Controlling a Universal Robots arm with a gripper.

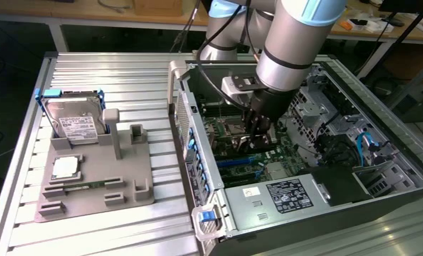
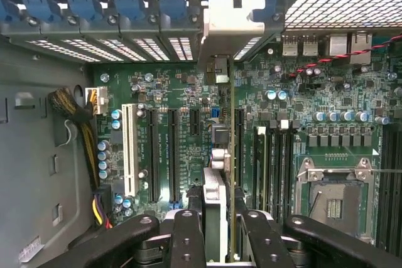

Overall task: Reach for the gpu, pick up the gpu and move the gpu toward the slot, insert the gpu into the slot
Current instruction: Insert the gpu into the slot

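My gripper (image 1: 258, 141) reaches down into the open computer case (image 1: 382, 160) over the green motherboard (image 1: 272, 154). In the wrist view the gripper (image 2: 221, 221) is shut on the gpu (image 2: 232, 155), a thin green card seen edge-on between the two black fingers (image 2: 187, 236). Its silvery bracket (image 2: 223, 23) sits against the case's rear wall of blue clips. The slot (image 1: 234, 160), a blue strip, lies on the board just in front of the gripper in the exterior view. Whether the card's edge touches the slot I cannot tell.
A grey fixture (image 1: 90, 184) on the exterior view's left holds a hard drive (image 1: 73, 125) and a processor chip (image 1: 66, 168). Inside the case are the power supply (image 1: 290, 194), the processor socket (image 2: 333, 192), memory strips (image 2: 276, 155), a white connector (image 2: 130, 149) and a cable bundle (image 2: 78, 114).
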